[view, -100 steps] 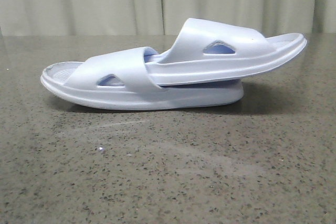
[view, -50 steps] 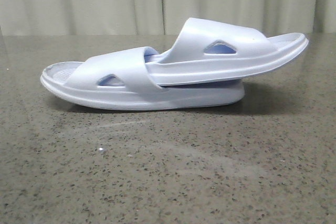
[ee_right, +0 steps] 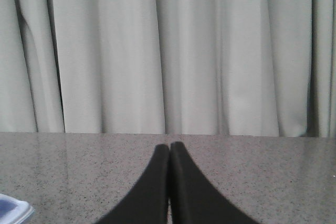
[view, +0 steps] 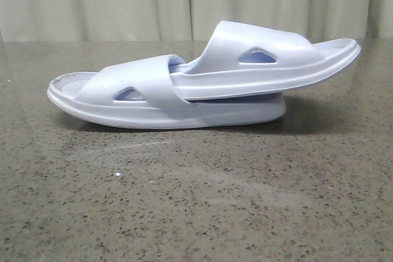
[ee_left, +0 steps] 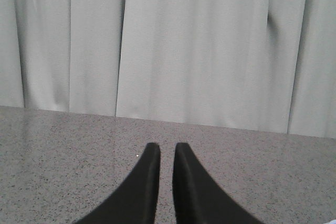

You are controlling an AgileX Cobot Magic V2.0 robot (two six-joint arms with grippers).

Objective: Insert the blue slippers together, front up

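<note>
**A:** Start with what's nearest you. Your left gripper point(ee_left: 163, 148) has its black tapered fingers point(ee_left: 148, 177) drawn almost together, a thin slit between the tips, nothing in them. Your right gripper point(ee_right: 169, 145) has its fingers point(ee_right: 184, 182) pressed tip to tip, also empty. Both hang above the speckled grey stone bench point(view: 196, 200), pointing at the pale pleated curtain point(view: 135, 1).

**B:** And the slippers?

**A:** Beyond the bare near stretch of bench, at about twelve o'clock. The lower pale blue-white foam slide point(view: 129, 99) lies flat with its sole on the bench, running nine to three. The upper pale blue-white foam slide point(view: 270, 59) has one end tucked under the lower one's wide strap and the other end riding out, raised, toward two o'clock.

**B:** So it's finished?

**A:** I'd judge it is: they're nested, straps up. If you want the fit tighter, spread the right fingers first, come in from three o'clock, and push the raised end along the length, low and level. Pressing down there would likely tip the pair. Otherwise keep both arms well apart from them.
</note>
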